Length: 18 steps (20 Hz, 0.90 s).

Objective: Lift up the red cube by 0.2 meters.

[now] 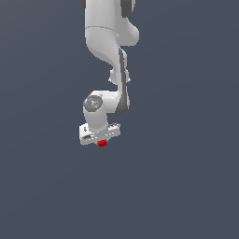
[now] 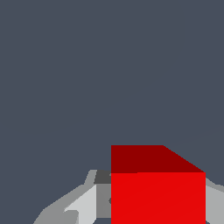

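Fingers (image 2: 83, 205) narrow, clamped on the red cube (image 2: 157, 197) from both sides.

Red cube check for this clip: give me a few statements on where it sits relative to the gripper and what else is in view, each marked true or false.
1. The red cube sits right at the tip of the gripper. True.
2. The cube lies far off from the arm, at the exterior view's right edge. False: it is directly under the gripper, near the middle of that view.
3. In the wrist view the cube sits between pale finger parts on either side. True.
4. A second, blue cube is in view. False: only the one red cube shows.
5. The cube is larger than the gripper. False: in the exterior view it is much smaller.
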{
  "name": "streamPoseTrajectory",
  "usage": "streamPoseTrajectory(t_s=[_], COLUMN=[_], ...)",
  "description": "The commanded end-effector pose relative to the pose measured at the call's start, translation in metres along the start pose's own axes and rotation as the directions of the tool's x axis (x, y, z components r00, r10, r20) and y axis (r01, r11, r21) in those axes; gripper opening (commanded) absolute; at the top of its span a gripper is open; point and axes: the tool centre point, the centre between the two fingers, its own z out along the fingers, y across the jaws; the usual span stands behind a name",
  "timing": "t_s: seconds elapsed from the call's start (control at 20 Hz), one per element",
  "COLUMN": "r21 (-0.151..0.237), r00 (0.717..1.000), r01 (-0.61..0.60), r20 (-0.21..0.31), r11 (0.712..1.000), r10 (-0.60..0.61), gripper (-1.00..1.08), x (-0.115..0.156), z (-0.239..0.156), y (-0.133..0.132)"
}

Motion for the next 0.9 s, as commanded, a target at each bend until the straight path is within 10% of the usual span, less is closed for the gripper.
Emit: streamPoseTrajectory(t_s=[0.0,0.85], r21=[0.000,0.000], r00=[1.000,1.000], r01=[0.001,0.001], r20=[0.000,0.000], r11=[1.000,1.000], r10=[-0.001,-0.001], gripper=[-1.00,-1.00], x=[0.000,-0.001], z=[0.000,-0.049], y=[0.000,-0.001])
